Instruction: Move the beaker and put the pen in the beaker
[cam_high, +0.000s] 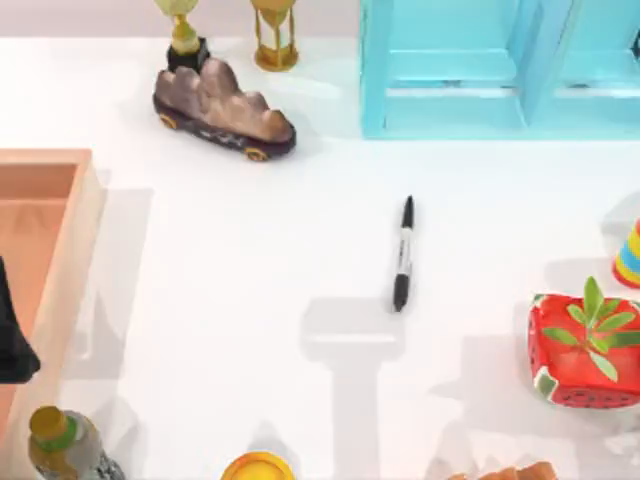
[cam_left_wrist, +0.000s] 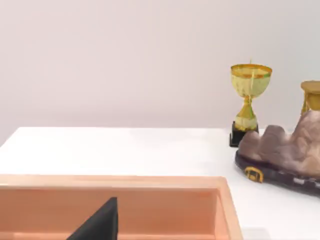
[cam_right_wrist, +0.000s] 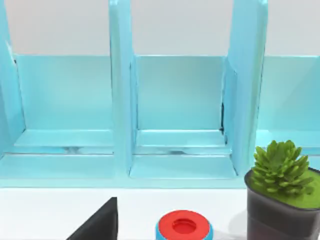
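Note:
The pen (cam_high: 403, 254), slim and black with a pale band round its middle, lies flat on the white table a little right of centre, pointing almost straight away from the front edge. Nothing touches it. The beaker is out of view. A dark part of my left gripper (cam_high: 12, 340) hangs over the wooden tray at the far left edge, and the same dark wedge (cam_left_wrist: 100, 222) sits low in the left wrist view. A dark wedge of my right gripper (cam_right_wrist: 97, 222) appears in the right wrist view, facing the blue shelf.
A wooden tray (cam_high: 55, 230) lines the left side. A rock-shaped toy car (cam_high: 222, 110), a trophy (cam_high: 183, 35) and an hourglass (cam_high: 275, 35) stand at the back, a blue shelf rack (cam_high: 480, 70) at back right. A red watermelon cube (cam_high: 585, 350), striped cone (cam_high: 630, 255), yellow-capped bottle (cam_high: 60, 440) and yellow disc (cam_high: 257, 467) ring the front.

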